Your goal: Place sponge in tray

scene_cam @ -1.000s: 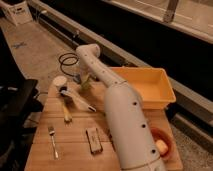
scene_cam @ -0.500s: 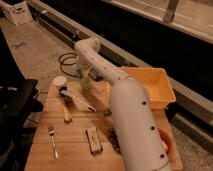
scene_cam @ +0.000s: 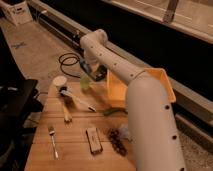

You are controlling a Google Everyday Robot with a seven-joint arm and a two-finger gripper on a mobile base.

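My white arm rises from the lower right, bends at its elbow near the top, and comes down to the gripper (scene_cam: 93,75). The gripper hangs over the far end of the wooden table, just left of the tray (scene_cam: 162,82). It is shut, and a small blue-grey block, the sponge (scene_cam: 87,66), shows at its fingers. The tray is a large yellow bin at the table's far right corner. My forearm hides much of its inside. The gripper is still outside the tray's left wall (scene_cam: 114,90).
A pale green thing (scene_cam: 86,83) stands right under the gripper, next to a white cup (scene_cam: 59,81). On the table lie a dish brush (scene_cam: 75,98), a wooden brush (scene_cam: 66,112), a fork (scene_cam: 52,140), a pale flat rectangle (scene_cam: 93,140), dark grapes (scene_cam: 118,143) and a green item (scene_cam: 114,111). A black cable (scene_cam: 67,61) lies on the floor behind.
The arm has swung away from the table's middle toward the far end. The gripper rose and moved nearer the tray's left wall, staying shut.
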